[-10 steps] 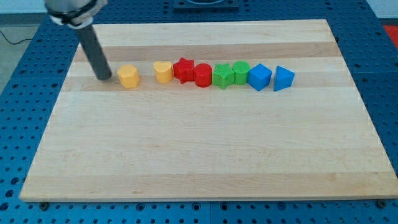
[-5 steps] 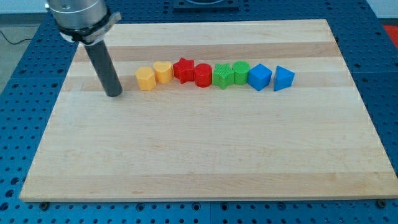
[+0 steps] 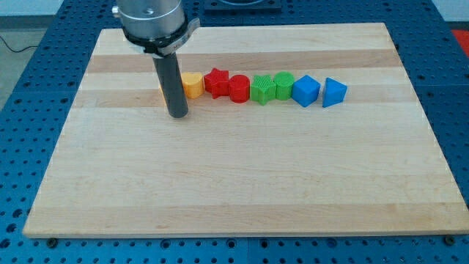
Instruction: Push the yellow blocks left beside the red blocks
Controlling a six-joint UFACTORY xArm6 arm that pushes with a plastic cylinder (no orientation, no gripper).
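Rod tip (image 3: 178, 115) has no jaws to report and rests at 6 o'clock of the yellow blocks (image 3: 192, 84), which you see lined up at 9 o'clock of the red blocks (image 3: 227, 84), apparently touching.

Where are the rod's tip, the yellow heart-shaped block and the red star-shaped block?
my tip (image 3: 178, 115): camera view, rod's very bottom end.
yellow heart-shaped block (image 3: 193, 84): camera view, middle of its visible top.
red star-shaped block (image 3: 216, 81): camera view, centre of its top.
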